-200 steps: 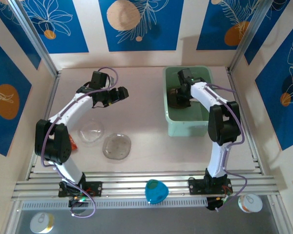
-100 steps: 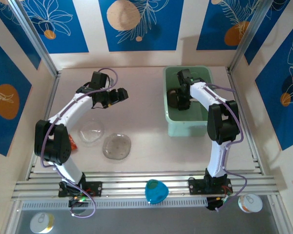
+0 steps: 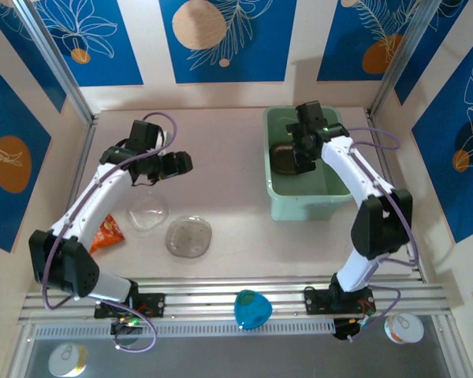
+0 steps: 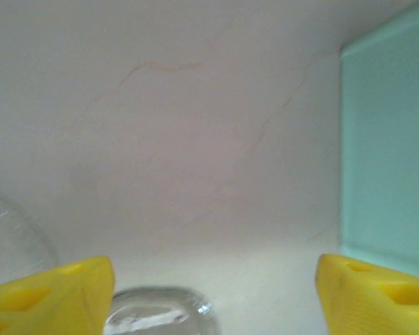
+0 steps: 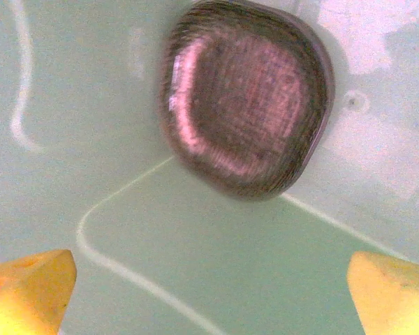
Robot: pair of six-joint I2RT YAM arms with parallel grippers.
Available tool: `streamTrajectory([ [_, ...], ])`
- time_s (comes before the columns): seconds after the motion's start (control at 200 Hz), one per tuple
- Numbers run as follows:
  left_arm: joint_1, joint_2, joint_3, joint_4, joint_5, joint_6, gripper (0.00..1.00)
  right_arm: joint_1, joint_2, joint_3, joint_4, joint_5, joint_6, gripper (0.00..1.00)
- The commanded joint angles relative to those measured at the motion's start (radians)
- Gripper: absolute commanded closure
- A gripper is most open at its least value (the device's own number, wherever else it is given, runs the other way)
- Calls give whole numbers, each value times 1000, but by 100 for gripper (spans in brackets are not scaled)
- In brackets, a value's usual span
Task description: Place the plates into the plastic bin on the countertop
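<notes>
A brownish plate [image 5: 248, 98] lies inside the mint-green plastic bin [image 3: 301, 207], leaning at its left wall [image 3: 282, 156]. My right gripper [image 3: 303, 148] hangs over it inside the bin, open and empty [image 5: 209, 293], with the yellow fingertips [image 5: 28, 289] wide apart. Two clear plates rest on the countertop [image 3: 236, 181]: one [image 3: 147, 213] to the left and one [image 3: 189, 236] nearer the front. My left gripper [image 3: 176, 164] hovers open above the countertop behind them [image 4: 213, 300]. A clear plate [image 4: 157, 314] shows low between its fingertips [image 4: 49, 296], untouched.
An orange packet [image 3: 106, 231] lies beside the left arm. The bin's wall [image 4: 391, 139] stands to the right of my left gripper. A blue object [image 3: 251, 309] sits on the front metal rails, with cans [image 3: 402, 327] below them.
My right gripper has opened and let go of the brownish plate, which now lies in the bin, and has drawn back. The left arm has swung left and its jaws have narrowed slightly.
</notes>
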Motion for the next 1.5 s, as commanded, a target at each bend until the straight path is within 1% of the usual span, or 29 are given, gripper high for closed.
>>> streamTrajectory([
  [0.0,11,-69,-80,-182,-23,74,29,19,-96,-56,11,16,-88,0],
  [0.145,11,-154,-208,-240,-23,96,36,38,-225,-154,43,-6,-143,4],
  [0.3,11,-190,-322,-262,-16,118,41,58,-381,-296,115,2,-210,10],
  [0.4,12,-178,-377,-246,-40,129,43,64,-454,-358,135,2,-247,15],
  [0.48,13,-141,-402,-202,-13,134,46,65,-485,-381,124,-3,-259,18],
  [0.655,13,-43,-399,-166,-37,142,48,65,-514,-408,131,-12,-269,24],
  [0.88,13,66,-388,-127,-34,159,48,61,-509,-430,153,-22,-255,33],
  [1.03,13,108,-396,-93,-28,163,48,59,-505,-437,167,-24,-257,36],
  [1.115,11,134,-396,-81,0,161,51,58,-503,-437,165,-16,-256,37],
  [1.235,11,147,-410,-66,3,162,55,55,-500,-439,163,-10,-257,40],
  [1.38,11,171,-424,-44,22,157,62,53,-497,-441,165,-7,-255,42],
  [1.495,10,167,-436,-29,30,151,64,51,-497,-443,165,0,-255,44],
])
